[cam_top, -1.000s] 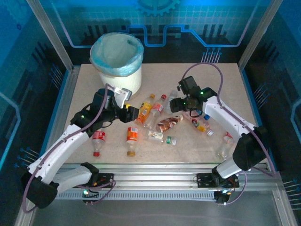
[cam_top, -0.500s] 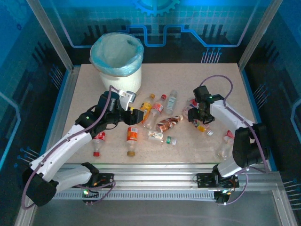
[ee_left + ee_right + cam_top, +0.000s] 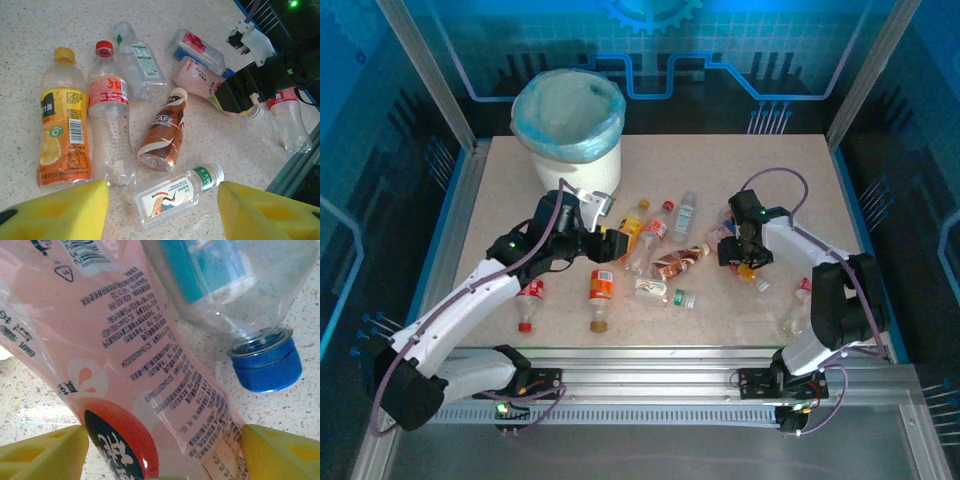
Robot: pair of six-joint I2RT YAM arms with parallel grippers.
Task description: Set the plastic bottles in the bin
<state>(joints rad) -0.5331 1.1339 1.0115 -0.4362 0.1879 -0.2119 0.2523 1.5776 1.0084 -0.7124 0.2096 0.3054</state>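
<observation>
The pink-labelled bottle (image 3: 150,390) lies flat on the right half of the table (image 3: 790,160), midway between its far and near edges, just beside a blue-capped bottle (image 3: 262,365). Its long axis runs through the right gripper (image 3: 160,450), whose fingers (image 3: 40,452) stand apart on either flank and look not yet squeezed. The left gripper (image 3: 162,210), spread and empty, hangs farther off. The bin (image 3: 575,175) sits at the far left corner.
</observation>
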